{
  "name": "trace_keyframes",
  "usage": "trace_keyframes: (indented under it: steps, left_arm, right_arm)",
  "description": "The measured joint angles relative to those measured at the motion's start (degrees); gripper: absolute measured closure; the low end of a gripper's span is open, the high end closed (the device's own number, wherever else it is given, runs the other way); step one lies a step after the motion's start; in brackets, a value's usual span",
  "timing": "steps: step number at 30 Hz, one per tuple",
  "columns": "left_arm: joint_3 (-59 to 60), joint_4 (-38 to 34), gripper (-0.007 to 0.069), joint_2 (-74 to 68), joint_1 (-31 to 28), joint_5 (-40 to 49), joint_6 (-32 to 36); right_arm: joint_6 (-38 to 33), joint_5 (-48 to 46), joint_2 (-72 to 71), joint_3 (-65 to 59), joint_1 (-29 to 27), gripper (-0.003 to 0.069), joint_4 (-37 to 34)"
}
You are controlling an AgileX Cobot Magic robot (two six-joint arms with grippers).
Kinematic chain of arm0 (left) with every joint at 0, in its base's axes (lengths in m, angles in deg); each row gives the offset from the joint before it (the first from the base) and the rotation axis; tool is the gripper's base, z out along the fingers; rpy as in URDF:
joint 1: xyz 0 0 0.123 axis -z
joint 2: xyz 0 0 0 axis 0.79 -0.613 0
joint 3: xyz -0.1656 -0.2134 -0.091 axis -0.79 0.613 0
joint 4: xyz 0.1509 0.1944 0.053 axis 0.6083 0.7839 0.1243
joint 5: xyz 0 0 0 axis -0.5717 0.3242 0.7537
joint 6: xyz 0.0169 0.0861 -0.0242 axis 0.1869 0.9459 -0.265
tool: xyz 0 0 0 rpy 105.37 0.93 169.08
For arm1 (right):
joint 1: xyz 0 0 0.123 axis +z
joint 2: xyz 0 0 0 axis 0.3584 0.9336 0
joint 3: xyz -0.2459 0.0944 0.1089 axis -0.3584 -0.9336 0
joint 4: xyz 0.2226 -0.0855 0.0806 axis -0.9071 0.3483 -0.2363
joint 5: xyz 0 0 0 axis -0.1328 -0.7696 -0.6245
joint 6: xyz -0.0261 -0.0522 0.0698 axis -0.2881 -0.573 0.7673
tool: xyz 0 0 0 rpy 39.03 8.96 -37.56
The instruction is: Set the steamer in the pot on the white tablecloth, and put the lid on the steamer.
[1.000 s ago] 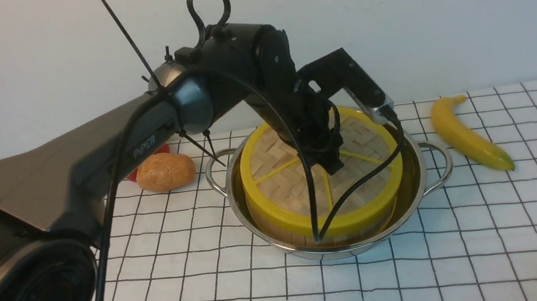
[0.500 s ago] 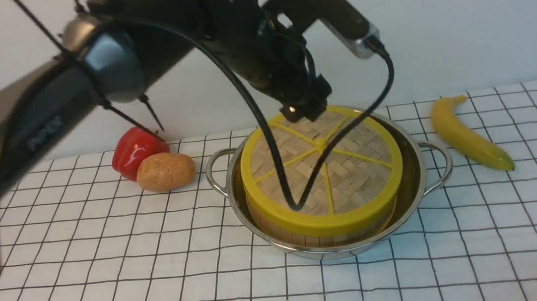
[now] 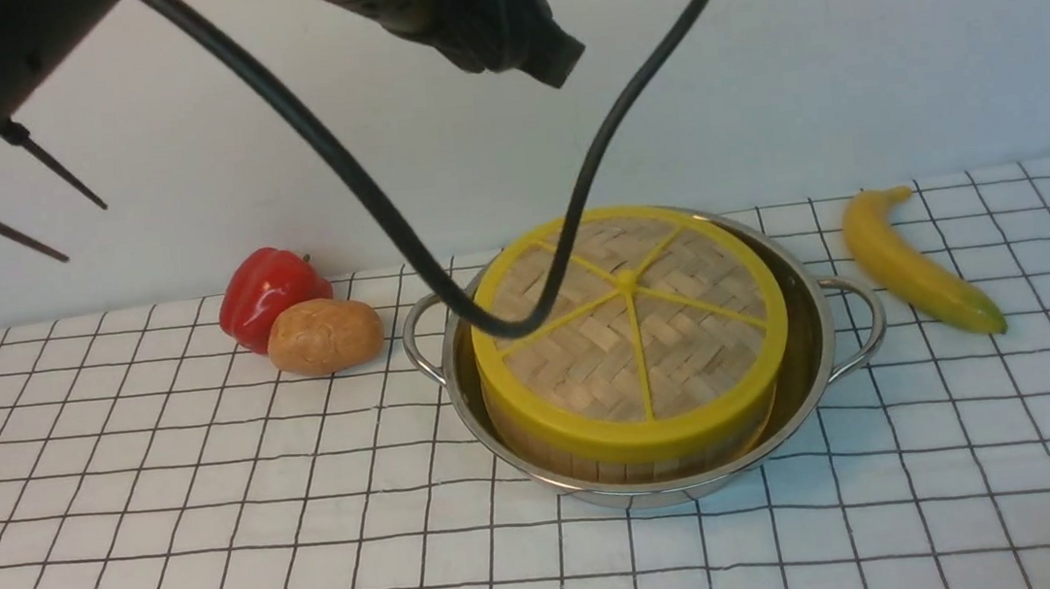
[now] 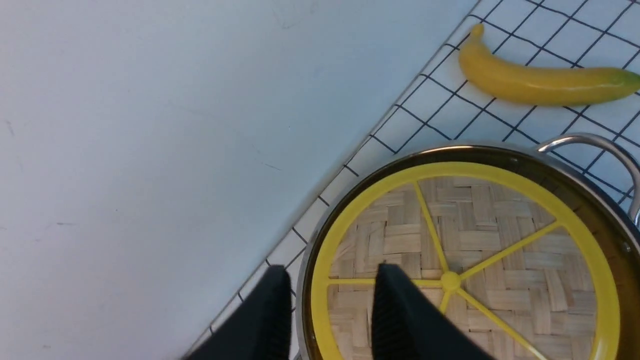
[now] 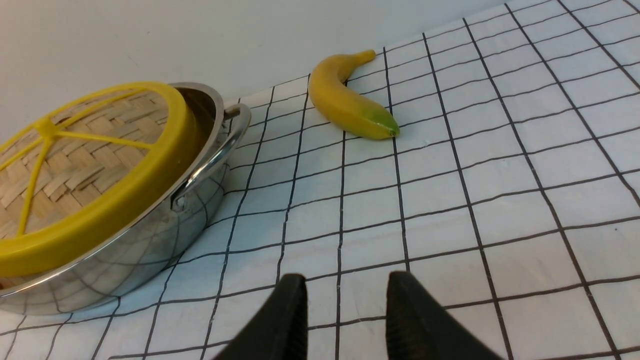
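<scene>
**Lid seated on steamer in pot; both arms clear**

Reading the front view from left to right, a red bell pepper [image 3: 269, 288] lies far left on the white tablecloth [image 3: 217, 522], with a brown potato [image 3: 323, 335] touching its near side. Both sit clear of the pot's left handle, the potato only narrowly, and block nothing.

At centre stands the stainless-steel pot [image 3: 813, 342] on the tablecloth. Inside it is the steamer [image 3: 601, 462], its bamboo wall showing under the lid [image 3: 630, 322], which lies flat and centred on top, yellow rim matching all round. By that look, both parts of the task appear done; at most a check that the lid sits level and the arms draw away remains.

Above the pot, the left end effector [image 4: 330, 310] hangs high over the lid's far-left edge, touching nothing. Its fingers stand a little apart with nothing between them. A black cable [image 3: 528, 319] droops from that arm across the lid's left part; it may brush the lid, though contact cannot be told.

To the right, a banana [image 3: 912, 259] lies beyond the pot's right handle, apart from it. The right end effector [image 5: 345, 320] hovers low over bare cloth near right of the pot, fingers spread and empty.
</scene>
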Motion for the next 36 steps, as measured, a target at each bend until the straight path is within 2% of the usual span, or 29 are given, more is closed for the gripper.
trace_keyframes:
  steps: [5,9,11,12,13,14,17,19,20,21,27,30,36]
  left_arm:
    - [1.4,0.5,0.0525,1.3,-2.6,0.9,-6.6]
    - [7.5,0.5,0.0536,7.4,-5.1,0.0,-8.1]
    - [17.2,0.1,0.0540,16.5,-8.1,-4.9,-8.5]
    - [17.2,0.0,0.0540,17.3,-8.4,-4.9,-8.5]
    - [25.7,-0.4,0.0540,25.0,-11.4,-9.8,-8.6]
    - [25.7,-0.4,0.0540,25.9,-11.7,-9.8,-8.6]
    - [42.7,-0.7,0.0539,40.0,-18.1,-17.6,-8.6]
    - [47.5,-0.9,0.0539,44.8,-20.1,-19.5,-8.6]
    - [56.9,-1.2,0.0531,51.7,-22.7,-21.6,-9.0]
    - [57.8,-1.3,0.0531,53.2,-22.9,-22.0,-9.1]
    - [84.1,-4.0,0.0528,75.2,-30.7,-30.2,-12.6]
    - [93.2,-4.8,0.0518,82.4,-33.8,-33.3,-14.3]
    - [103.3,-5.7,0.0507,92.6,-37.2,-36.4,-16.0]
  right_arm:
    - [0.0,0.0,0.0,0.0,0.0,0.0416,0.0]
    - [0.0,0.0,0.0,0.0,0.0,0.0416,0.0]
    - [0.0,0.0,0.0,0.0,0.0,0.0416,0.0]
    - [0.0,0.0,0.0,0.0,0.0,0.0416,0.0]
    - [0.0,0.0,0.0,0.0,0.0,0.0416,0.0]
    - [0.0,0.0,0.0,0.0,0.0,0.0416,0.0]
    - [0.0,0.0,0.0,0.0,0.0,0.0416,0.0]
    - [0.0,0.0,0.0,0.0,0.0,0.0416,0.0]
    - [0.0,0.0,0.0,0.0,0.0,0.0416,0.0]
    - [0.0,0.0,0.0,0.0,0.0,0.0416,0.0]
    - [0.0,0.0,0.0,0.0,0.0,0.0416,0.0]
    - [0.0,0.0,0.0,0.0,0.0,0.0416,0.0]
    - [0.0,0.0,0.0,0.0,0.0,0.0416,0.0]
